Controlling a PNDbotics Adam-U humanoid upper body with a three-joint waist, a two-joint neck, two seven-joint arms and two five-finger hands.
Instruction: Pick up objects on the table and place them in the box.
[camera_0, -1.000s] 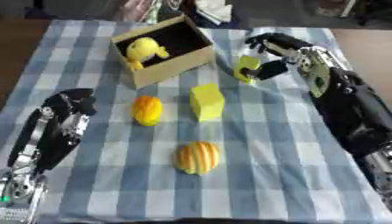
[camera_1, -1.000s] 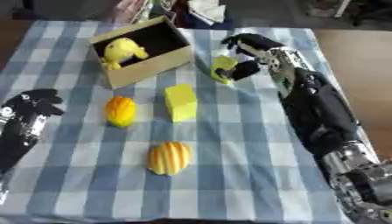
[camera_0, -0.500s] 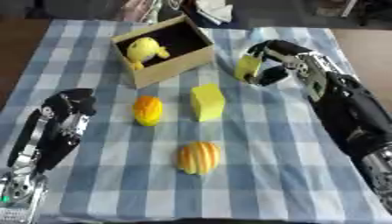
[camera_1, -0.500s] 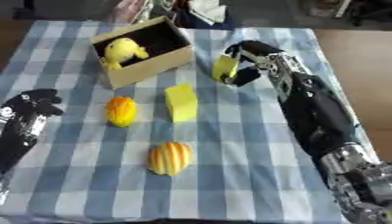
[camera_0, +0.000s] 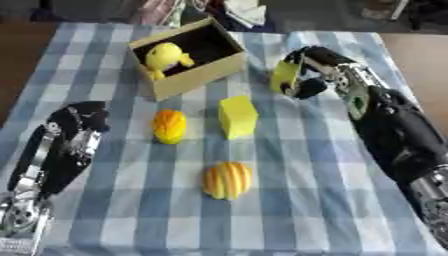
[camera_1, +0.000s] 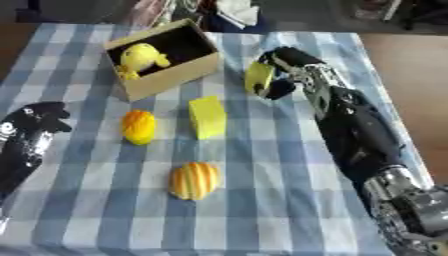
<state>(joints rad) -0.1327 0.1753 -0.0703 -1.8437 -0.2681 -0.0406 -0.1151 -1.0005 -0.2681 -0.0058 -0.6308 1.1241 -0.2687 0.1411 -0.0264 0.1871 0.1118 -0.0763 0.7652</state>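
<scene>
My right hand (camera_0: 308, 75) is sitting in the upper right of the frame, its fingers and thumb curling round a small yellow-green object (camera_0: 283, 76) and holding it just above the checked tablecloth (camera_0: 289, 200). My right arm is stretching down the right edge of the picture behind it. To the left of that hand, in the upper middle, the open cardboard box (camera_0: 185, 59) is lying tilted toward me, and a yellow duck toy (camera_0: 164, 57) is resting inside against its left wall. Between the hand and the box only bare cloth is showing. Below the box, a yellow block (camera_0: 237, 116) is standing near the centre of the frame, with an orange fruit (camera_0: 169, 126) just beside it on the left, the two apart. Lower down, near the middle, a striped orange-and-yellow bread roll (camera_0: 227, 180) is lying alone. My left hand (camera_0: 79, 122) is resting at the left edge, holding nothing, its fingers loosely bent, well apart from the orange fruit
</scene>
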